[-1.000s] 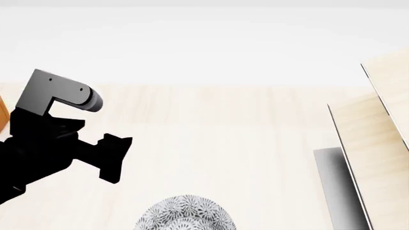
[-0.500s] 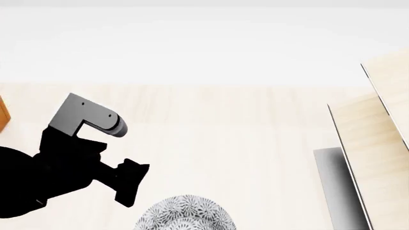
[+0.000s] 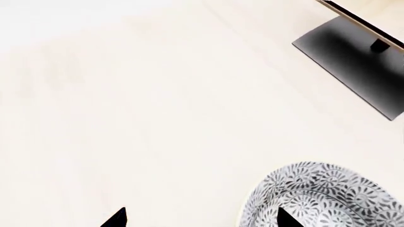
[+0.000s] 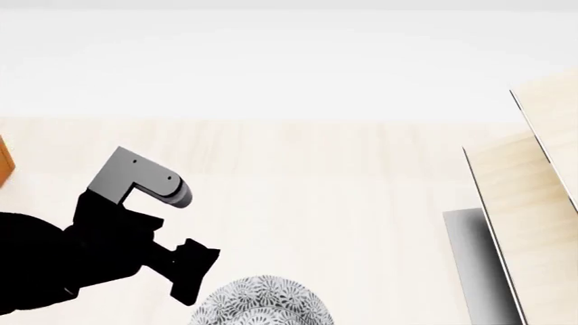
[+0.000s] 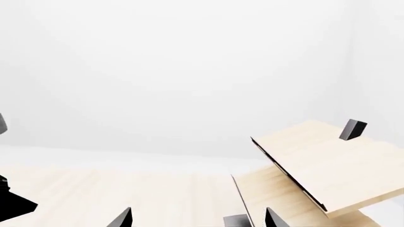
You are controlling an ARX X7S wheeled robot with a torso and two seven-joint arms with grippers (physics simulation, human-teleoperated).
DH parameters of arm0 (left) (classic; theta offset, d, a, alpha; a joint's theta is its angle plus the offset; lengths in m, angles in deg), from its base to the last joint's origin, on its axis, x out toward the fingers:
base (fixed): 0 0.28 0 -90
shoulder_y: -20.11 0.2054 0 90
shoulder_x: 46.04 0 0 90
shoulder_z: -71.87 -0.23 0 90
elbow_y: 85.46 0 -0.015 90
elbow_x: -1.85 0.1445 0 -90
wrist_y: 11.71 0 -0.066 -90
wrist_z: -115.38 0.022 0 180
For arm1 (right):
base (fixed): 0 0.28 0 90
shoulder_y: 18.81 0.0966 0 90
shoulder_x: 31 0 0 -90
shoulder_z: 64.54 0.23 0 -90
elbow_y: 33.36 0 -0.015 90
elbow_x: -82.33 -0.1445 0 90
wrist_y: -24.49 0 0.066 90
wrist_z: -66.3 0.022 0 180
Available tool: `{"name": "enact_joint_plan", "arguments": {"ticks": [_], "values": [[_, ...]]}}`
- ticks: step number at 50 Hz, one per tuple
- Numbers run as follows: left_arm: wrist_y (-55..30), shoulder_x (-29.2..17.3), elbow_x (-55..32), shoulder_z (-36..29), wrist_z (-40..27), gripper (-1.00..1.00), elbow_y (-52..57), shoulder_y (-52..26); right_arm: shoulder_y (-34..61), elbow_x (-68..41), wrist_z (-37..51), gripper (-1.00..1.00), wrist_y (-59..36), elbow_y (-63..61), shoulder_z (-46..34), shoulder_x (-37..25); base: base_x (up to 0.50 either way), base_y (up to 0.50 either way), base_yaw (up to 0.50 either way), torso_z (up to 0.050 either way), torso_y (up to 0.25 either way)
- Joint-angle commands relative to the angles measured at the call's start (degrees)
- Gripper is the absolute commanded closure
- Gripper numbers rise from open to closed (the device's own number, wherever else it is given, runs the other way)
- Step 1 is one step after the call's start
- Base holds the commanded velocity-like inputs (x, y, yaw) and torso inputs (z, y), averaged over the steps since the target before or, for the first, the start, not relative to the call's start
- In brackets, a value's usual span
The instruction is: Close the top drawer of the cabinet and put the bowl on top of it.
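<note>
The bowl (image 4: 262, 302), white with a fine grey floral pattern, stands on the pale table at the near edge of the head view, cut off by the frame. My left gripper (image 4: 191, 279) hangs just to its left. In the left wrist view the left gripper (image 3: 200, 220) is open, and one fingertip (image 3: 284, 219) shows over the bowl (image 3: 331, 196) while the other is over bare table. My right gripper (image 5: 197, 220) is open and holds nothing. An orange-brown sliver of the cabinet (image 4: 5, 162) shows at the far left. The top drawer is out of view.
A pale wood slanted rack (image 4: 532, 196) on a black base (image 4: 470, 261) stands at the right of the table (image 4: 316, 189). The rack (image 5: 328, 165) also shows at the lower right of the right wrist view, and its base (image 3: 353, 52) shows in the left wrist view.
My left arm has moved right and toward the near edge, so its gripper now hangs beside the bowl. The bowl and rack have not moved.
</note>
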Motion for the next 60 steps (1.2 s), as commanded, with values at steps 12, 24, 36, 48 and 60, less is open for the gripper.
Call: {"name": "enact_joint_plan", "arguments": {"ticks": [12, 24, 36, 48, 60], "values": [[3.9, 3.6, 4.0, -4.5, 6.8, -1.00, -7.3, -0.3, 0.3, 0.0, 0.4, -1.00, -0.2, 0.2, -0.3, -0.1, 0.00, 0.00, 0.00, 0.000, 0.000], [5.4, 4.8, 4.6, -4.9, 8.5, -1.00, -10.1, -0.3, 0.3, 0.0, 0.6, -1.00, -0.5, 0.0, -0.1, -0.4, 0.00, 0.00, 0.00, 0.000, 0.000], [6.4, 5.5, 5.1, -5.3, 9.2, -1.00, -12.0, -0.1, 0.8, -0.1, 0.9, -1.00, -1.3, -0.4, -0.3, -0.7, 0.00, 0.00, 0.00, 0.000, 0.000], [7.6, 6.3, 5.5, -5.6, 10.5, -1.00, -14.2, 0.2, 0.6, -0.1, 1.1, -1.00, -1.0, -0.2, -0.2, -0.8, 0.00, 0.00, 0.00, 0.000, 0.000], [9.3, 7.8, 6.5, -6.5, 12.2, -1.00, -17.6, 0.7, -0.1, -0.1, 1.1, -1.00, 0.0, 0.2, 0.1, -0.8, 0.00, 0.00, 0.00, 0.000, 0.000]]}}
